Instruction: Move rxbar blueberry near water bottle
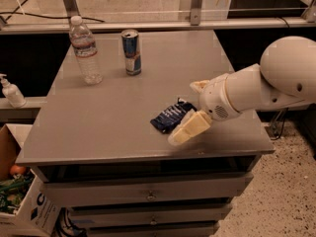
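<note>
The rxbar blueberry (169, 117), a flat dark navy wrapper with white lettering, lies on the grey table (113, 112) near its front right. My gripper (191, 107) is at the bar's right end, low over the table. It is open: one cream finger (188, 128) is on the near side of the bar and the other (200, 85) on the far side. The bar's right end is partly hidden behind the near finger. The water bottle (85, 51), clear with a white cap, stands upright at the table's back left, far from the bar.
A blue-and-silver drink can (131, 52) stands upright to the right of the bottle. A small white pump bottle (11, 91) sits on a ledge left of the table. A cardboard box (19, 201) is on the floor at lower left. Drawers sit under the tabletop.
</note>
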`<state>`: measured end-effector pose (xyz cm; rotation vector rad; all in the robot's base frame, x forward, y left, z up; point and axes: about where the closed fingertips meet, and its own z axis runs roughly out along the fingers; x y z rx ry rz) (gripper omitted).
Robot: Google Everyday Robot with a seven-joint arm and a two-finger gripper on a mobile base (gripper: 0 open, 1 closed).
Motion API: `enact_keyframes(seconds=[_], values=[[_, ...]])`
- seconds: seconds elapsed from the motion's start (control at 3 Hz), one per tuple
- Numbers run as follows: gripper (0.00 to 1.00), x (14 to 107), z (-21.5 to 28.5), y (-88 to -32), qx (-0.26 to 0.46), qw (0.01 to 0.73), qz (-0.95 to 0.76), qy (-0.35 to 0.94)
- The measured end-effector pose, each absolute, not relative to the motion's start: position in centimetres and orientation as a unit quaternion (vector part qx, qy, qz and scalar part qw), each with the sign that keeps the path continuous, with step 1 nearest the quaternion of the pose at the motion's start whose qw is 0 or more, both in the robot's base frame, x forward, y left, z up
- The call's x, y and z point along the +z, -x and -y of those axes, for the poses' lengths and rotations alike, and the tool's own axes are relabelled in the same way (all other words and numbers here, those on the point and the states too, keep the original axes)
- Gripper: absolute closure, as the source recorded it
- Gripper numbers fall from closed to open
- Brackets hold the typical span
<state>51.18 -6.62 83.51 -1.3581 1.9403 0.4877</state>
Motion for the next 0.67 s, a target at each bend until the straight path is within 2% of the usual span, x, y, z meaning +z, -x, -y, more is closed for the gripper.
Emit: enact_keyframes(seconds=[0.33, 0.67], values=[[0.00, 82.90, 6.76, -51.41, 0.185, 0.352, -0.758, 0.516], [0.18, 82.01, 6.98, -51.59, 0.185, 0.344, -0.770, 0.504]])
